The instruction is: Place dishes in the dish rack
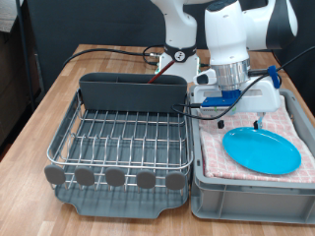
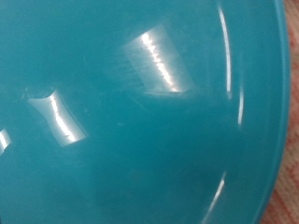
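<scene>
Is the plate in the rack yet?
No. The plate lies flat on the checked cloth in the tub, beside the rack.

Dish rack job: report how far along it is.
Done: a reddish handle sticks out of the dish rack's utensil box, probably the spoon. In hand: nothing visibly held; the hand is low over the light-blue plate, which fills the wrist view. Left: the plate lies on the checked cloth in the grey tub, and the wire grid is bare. No cup shows.

A grey tub (image 1: 246, 192) lined with pink checked cloth (image 1: 287, 123) sits on a wooden table (image 1: 54, 98).
</scene>
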`<state>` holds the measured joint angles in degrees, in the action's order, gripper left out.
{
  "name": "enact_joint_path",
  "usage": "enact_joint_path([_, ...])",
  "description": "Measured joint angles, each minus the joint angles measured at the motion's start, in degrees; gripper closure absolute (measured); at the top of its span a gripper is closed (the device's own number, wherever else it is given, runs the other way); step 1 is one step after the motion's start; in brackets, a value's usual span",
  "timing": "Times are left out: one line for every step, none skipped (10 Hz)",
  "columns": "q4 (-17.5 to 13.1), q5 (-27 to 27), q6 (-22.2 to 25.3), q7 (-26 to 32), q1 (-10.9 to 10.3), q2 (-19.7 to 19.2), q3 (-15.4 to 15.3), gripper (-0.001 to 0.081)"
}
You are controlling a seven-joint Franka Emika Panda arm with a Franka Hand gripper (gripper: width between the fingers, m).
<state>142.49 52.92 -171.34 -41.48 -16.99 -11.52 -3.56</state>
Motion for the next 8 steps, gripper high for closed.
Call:
enact_joint_path([-0.36, 1.40, 0.00, 1.71, 0.40, -0.20, -0.38, 0.0004])
enact_joint_path([-0.70, 2.22, 0.01, 2.65, 0.47, -0.43, -0.41, 0.0004])
enact_joint_path([-1.00, 2.44, 0.07, 2.91, 0.50, -0.68, -0.41, 0.0004])
enact_joint_path([-1.28, 2.68, 0.14, 3.07, 0.52, -0.93, -0.41, 0.0004])
enact_joint_path([-1.58, 3.16, 0.19, 3.55, 0.53, -1.25, -0.41, 0.0004])
enact_joint_path([-2.04, 4.24, 0.20, 4.65, 0.64, -1.63, -0.58, 0.0004])
enact_joint_path([-2.56, 5.77, 0.20, 6.27, 0.94, -1.98, -1.01, 0.0004])
enact_joint_path([-3.00, 7.05, 0.19, 7.63, 1.19, -2.25, -1.36, 0.0004])
